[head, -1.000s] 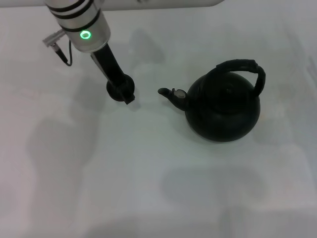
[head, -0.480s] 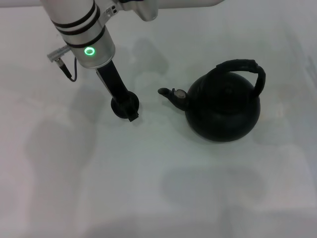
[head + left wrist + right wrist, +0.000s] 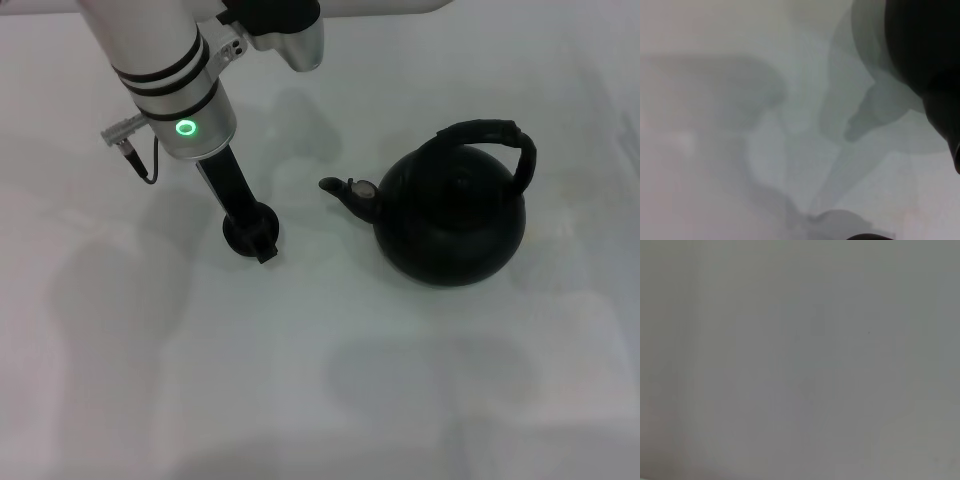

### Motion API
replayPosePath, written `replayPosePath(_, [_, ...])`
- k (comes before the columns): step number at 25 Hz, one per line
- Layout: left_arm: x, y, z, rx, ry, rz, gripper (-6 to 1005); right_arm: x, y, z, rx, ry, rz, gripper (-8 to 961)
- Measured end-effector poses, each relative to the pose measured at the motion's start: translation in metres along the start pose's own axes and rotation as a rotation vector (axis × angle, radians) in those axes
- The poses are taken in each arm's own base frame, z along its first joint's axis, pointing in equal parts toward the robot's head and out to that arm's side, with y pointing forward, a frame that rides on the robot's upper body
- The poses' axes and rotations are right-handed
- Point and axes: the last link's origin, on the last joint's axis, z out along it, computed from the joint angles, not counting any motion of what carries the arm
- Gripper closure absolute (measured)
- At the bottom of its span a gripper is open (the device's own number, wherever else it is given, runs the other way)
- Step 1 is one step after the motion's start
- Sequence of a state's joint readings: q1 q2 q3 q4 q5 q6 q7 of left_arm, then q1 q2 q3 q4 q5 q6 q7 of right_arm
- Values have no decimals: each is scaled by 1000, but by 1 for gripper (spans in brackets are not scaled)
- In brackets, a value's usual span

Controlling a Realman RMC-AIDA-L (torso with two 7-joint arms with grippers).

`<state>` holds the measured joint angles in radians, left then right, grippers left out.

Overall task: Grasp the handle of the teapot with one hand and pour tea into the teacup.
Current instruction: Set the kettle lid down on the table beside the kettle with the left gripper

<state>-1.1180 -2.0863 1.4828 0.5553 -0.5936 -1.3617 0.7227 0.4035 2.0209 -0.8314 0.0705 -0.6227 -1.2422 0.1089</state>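
The black teapot (image 3: 452, 215) stands on the white table at the right, its spout (image 3: 340, 189) pointing left and its arched handle (image 3: 490, 135) upright over the lid. The tiny black teacup (image 3: 250, 232) sits left of the spout, a short gap away. My left gripper (image 3: 256, 238) reaches down from the upper left with its dark fingers (image 3: 228, 185) shut on the teacup's rim. A blurred black mass (image 3: 925, 50) fills one corner of the left wrist view. The right gripper is out of view, and its wrist view shows only bare surface.
The white table (image 3: 330, 380) spreads out in front of the teapot and teacup. My left arm's silver wrist with a green ring light (image 3: 185, 127) hangs over the back left.
The left gripper has carried the teacup toward me and slightly right, from level with the spout to just below it. The teapot has not moved.
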Motion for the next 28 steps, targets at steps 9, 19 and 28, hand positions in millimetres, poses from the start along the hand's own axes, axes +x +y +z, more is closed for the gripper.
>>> replayPosePath(9, [-1,-3,1,19,-1,-3,297,-1,-1,1,1,-3,-3,137])
replayPosePath(19, [-3,-3,5,39,-19,9,297,-1,-1,2,1,-3,-5,137])
replayPosePath(28, [-1,-3,5,51,-19,3,297,-1,-1,2,1,-3,-5,137])
